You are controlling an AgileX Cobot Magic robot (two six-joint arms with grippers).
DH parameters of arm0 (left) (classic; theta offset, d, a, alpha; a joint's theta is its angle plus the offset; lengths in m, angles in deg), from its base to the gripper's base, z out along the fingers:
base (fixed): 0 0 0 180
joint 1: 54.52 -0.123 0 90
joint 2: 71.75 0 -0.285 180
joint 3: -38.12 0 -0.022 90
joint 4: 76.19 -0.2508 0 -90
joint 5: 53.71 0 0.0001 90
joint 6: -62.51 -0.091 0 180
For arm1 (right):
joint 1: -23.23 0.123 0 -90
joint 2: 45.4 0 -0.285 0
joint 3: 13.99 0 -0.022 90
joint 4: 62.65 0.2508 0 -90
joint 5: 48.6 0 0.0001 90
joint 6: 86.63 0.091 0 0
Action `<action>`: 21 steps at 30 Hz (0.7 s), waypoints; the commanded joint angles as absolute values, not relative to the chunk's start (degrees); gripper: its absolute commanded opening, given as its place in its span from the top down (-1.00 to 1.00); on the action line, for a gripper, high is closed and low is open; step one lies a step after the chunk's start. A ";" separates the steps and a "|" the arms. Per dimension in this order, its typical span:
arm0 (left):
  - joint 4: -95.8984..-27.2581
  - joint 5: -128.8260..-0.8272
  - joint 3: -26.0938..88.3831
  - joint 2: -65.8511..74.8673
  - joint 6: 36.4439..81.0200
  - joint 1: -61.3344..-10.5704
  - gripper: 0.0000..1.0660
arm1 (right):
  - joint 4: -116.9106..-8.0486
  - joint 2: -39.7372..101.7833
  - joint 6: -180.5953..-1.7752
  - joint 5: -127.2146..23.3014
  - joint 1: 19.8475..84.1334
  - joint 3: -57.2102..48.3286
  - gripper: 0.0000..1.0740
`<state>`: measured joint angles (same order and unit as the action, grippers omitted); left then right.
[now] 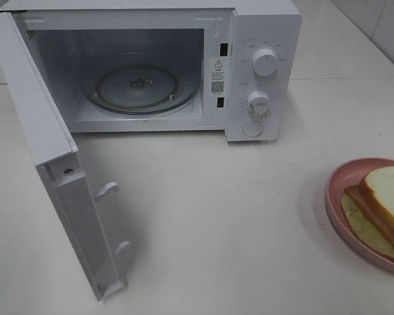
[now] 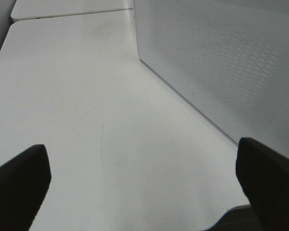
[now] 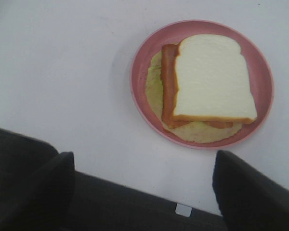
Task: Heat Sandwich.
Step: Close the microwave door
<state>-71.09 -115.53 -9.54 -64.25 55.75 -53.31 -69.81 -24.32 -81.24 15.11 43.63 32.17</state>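
Observation:
The sandwich [image 1: 386, 197] lies on a round pink plate [image 1: 337, 197] at the right edge of the table; white bread on top, brown filling and a pale yellow-green layer under it. In the right wrist view the sandwich [image 3: 213, 79] and the plate [image 3: 143, 77] sit beyond my right gripper [image 3: 144, 185], which is open and empty. The white microwave [image 1: 262, 72] stands at the back with its door [image 1: 59, 177] swung wide open and a glass turntable [image 1: 139, 85] inside. My left gripper [image 2: 142, 180] is open and empty over bare table beside the microwave's perforated side [image 2: 221, 62]. Neither gripper shows in the exterior high view.
The white table [image 1: 210, 216] runs between the open door and the plate. The microwave has two knobs [image 1: 264, 62] on its right panel. A second tabletop [image 2: 62, 7] lies beyond a seam in the left wrist view.

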 commanded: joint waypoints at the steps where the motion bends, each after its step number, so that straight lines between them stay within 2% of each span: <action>1: -70.75 -115.19 -9.48 -64.65 55.92 -52.91 -0.88 | -69.41 -27.88 -82.05 13.22 39.79 32.46 -0.42; 11: -70.80 -115.19 -9.48 -64.65 55.92 -52.91 -0.88 | -66.55 -36.24 -82.28 8.35 31.31 34.69 -0.41; 21: -70.80 -115.19 -9.48 -64.65 55.92 -52.91 -0.88 | -66.55 -39.39 -82.33 8.35 27.81 34.69 -0.41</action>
<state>-71.09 -115.53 -9.54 -64.25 55.75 -53.31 -66.72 -37.85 -81.70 9.15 28.27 34.63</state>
